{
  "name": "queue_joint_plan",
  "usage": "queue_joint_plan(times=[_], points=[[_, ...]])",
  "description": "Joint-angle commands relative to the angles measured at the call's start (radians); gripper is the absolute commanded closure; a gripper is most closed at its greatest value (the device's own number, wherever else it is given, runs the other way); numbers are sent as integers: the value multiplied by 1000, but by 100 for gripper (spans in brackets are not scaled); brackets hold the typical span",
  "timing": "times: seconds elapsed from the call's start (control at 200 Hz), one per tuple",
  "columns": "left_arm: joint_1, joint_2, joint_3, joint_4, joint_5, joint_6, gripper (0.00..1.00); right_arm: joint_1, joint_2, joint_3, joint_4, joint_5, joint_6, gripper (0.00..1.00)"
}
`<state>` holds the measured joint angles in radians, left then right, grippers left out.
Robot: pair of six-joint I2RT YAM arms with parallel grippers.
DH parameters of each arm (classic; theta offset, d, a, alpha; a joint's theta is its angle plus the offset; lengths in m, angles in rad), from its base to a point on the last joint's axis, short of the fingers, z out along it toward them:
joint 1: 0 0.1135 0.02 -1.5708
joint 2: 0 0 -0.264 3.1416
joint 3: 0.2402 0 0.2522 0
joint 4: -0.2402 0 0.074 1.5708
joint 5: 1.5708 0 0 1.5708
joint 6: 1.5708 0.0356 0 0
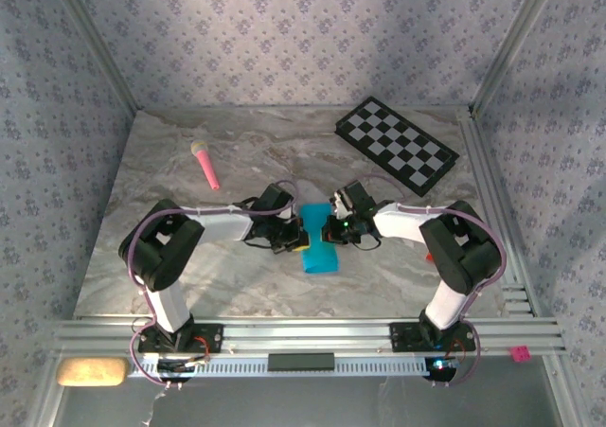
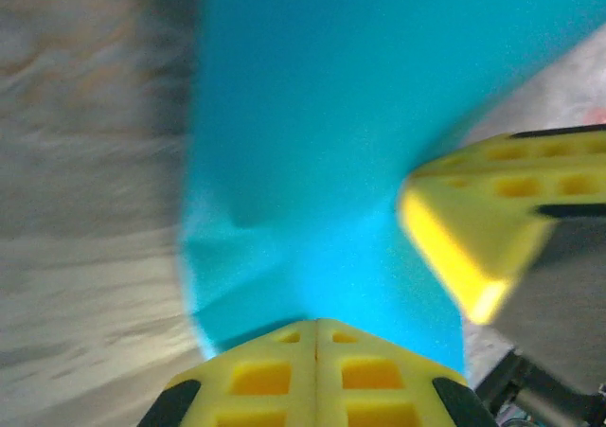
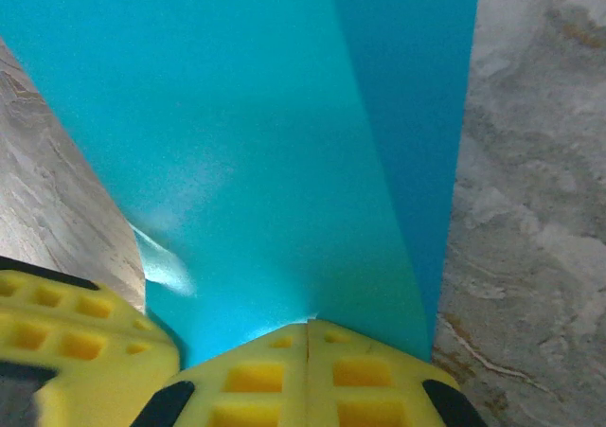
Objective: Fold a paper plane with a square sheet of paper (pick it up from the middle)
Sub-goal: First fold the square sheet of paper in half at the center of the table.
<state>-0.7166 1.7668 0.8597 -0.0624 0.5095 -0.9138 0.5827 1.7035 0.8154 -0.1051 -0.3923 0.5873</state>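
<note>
from the overhead camera i see both arms bent inward so the two grippers meet at the middle of the marble table (image 1: 180, 275), a little nearer than centre. the blue paper (image 1: 319, 249) lies between them as a folded strip running near to far, its near end sticking out past the grippers toward me.

the left gripper (image 1: 295, 242) comes at the strip from the left. on its wrist camera the left gripper (image 2: 315, 321) has its yellow fingers (image 2: 260, 380) pressed flat together with no gap, and the blue paper (image 2: 331, 115) runs right into their tips. the sheet puckers just left of the pinch, so i read it as clamped on the paper's edge. a yellow finger of the other arm pokes in from the right side of that view, touching the paper.

the right gripper (image 1: 329, 230) comes from the right. on its own camera the right gripper (image 3: 308, 323) is likewise clenched tip to tip on the blue paper (image 3: 265, 143), which spreads away from it with a long straight crease and a darker layer along the right side.

well apart, a pink stick (image 1: 205, 164) lies on the far left and a checkered board (image 1: 398, 146) on the far right.
</note>
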Motion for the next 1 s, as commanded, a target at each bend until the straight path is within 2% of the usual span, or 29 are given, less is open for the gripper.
queue_joint_plan(times=[0.0,0.185,0.44,0.65,0.835,0.994], points=[[-3,16,-48,-24,-50,41,100,11,46,-56,-119,87,11,100],[-3,-16,-49,-74,-121,123,100,8,44,-59,-128,94,3,100],[-15,-109,22,-74,-39,78,99,9,38,-56,-127,92,6,100],[-22,-69,-28,92,73,-38,100,11,44,-53,-129,92,8,100],[-30,-20,-52,96,93,-34,100,14,45,-56,-132,97,10,100],[-34,2,-110,73,44,1,100,15,57,-56,-130,101,13,100]])
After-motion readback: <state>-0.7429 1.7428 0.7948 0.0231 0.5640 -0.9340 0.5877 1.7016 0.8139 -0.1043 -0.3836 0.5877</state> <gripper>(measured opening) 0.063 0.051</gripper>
